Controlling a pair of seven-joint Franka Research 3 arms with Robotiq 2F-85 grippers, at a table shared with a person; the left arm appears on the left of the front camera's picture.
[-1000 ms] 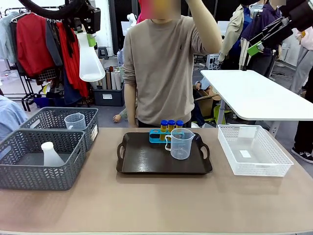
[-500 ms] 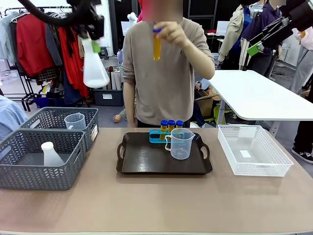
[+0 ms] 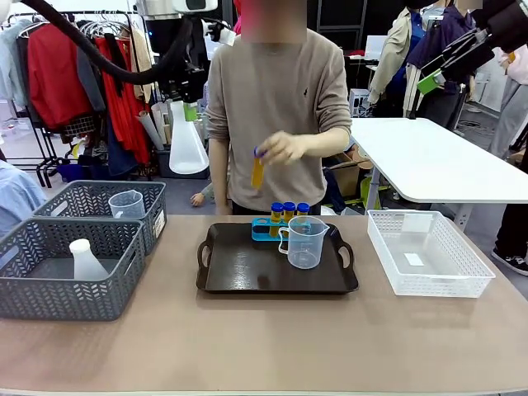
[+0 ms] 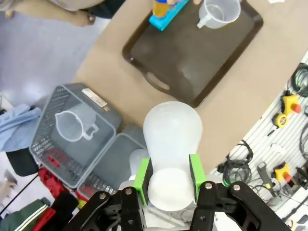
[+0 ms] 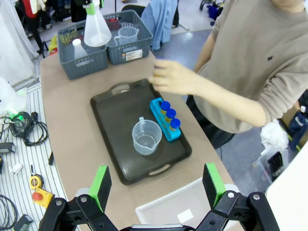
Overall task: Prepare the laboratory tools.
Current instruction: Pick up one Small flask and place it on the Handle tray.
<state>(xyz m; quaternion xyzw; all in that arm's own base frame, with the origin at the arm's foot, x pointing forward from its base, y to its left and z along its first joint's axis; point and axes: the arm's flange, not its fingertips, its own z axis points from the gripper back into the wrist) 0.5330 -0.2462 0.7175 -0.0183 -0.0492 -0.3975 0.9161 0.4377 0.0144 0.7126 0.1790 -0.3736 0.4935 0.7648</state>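
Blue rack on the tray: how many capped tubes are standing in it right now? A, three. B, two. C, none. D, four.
A: three blue-capped tubes stand in the blue rack, while the person's hand holds the fourth tube in the air above it.

flask aloft, tube in hand

the left gripper grips a white conical flask by its neck, base down, high above the left side of the counter. the person's hand holds a yellow-filled tube above the dark tray. on the tray stand a blue rack bearing three capped tubes and, just in front of it, a clear beaker.
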